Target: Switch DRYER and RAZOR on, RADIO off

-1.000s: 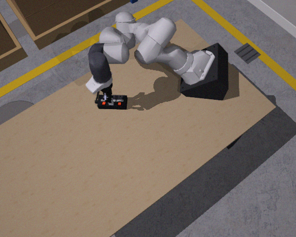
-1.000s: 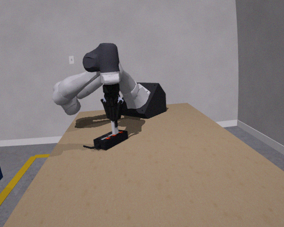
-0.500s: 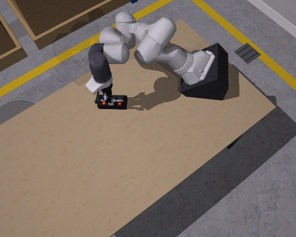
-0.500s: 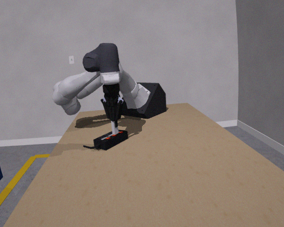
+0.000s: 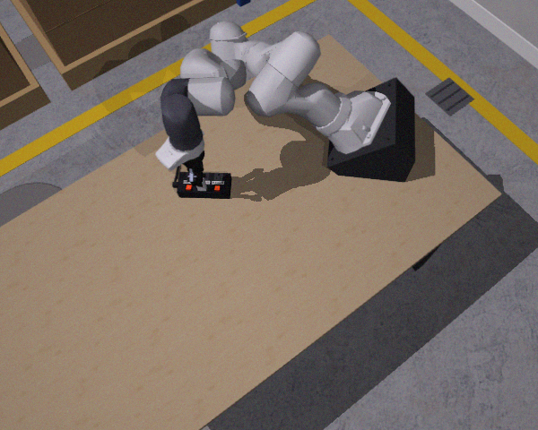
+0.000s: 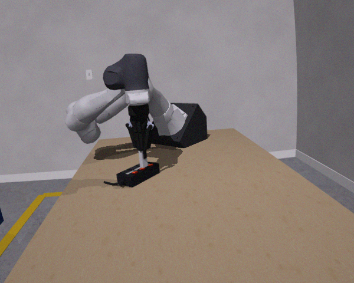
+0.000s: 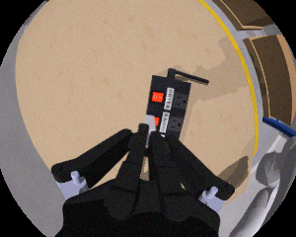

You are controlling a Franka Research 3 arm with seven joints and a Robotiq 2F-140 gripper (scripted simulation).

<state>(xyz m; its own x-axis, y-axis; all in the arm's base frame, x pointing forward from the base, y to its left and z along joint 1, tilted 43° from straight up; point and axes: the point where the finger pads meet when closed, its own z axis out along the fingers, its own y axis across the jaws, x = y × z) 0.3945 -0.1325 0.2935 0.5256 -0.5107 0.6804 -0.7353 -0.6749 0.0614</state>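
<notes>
A black power strip (image 5: pixel 207 184) lies flat on the table, right way up, with its cord end to the left. It also shows in the exterior view (image 6: pixel 137 174) and the wrist view (image 7: pixel 167 107). Two rocker switches glow red, one near the cord end (image 5: pixel 188 187) and one to its right (image 5: pixel 217 187). White labels sit beside the switches; I cannot read them. My gripper (image 5: pixel 193 177) is shut and empty, pointing straight down, its fingertips (image 6: pixel 143 164) right on the strip's top between the two red switches. The fingertips (image 7: pixel 148 133) hide the part of the strip under them.
The black robot base (image 5: pixel 380 133) stands at the table's far right. The table edge runs close behind the strip. Brown crates (image 5: pixel 74 32) sit on the floor beyond a yellow line.
</notes>
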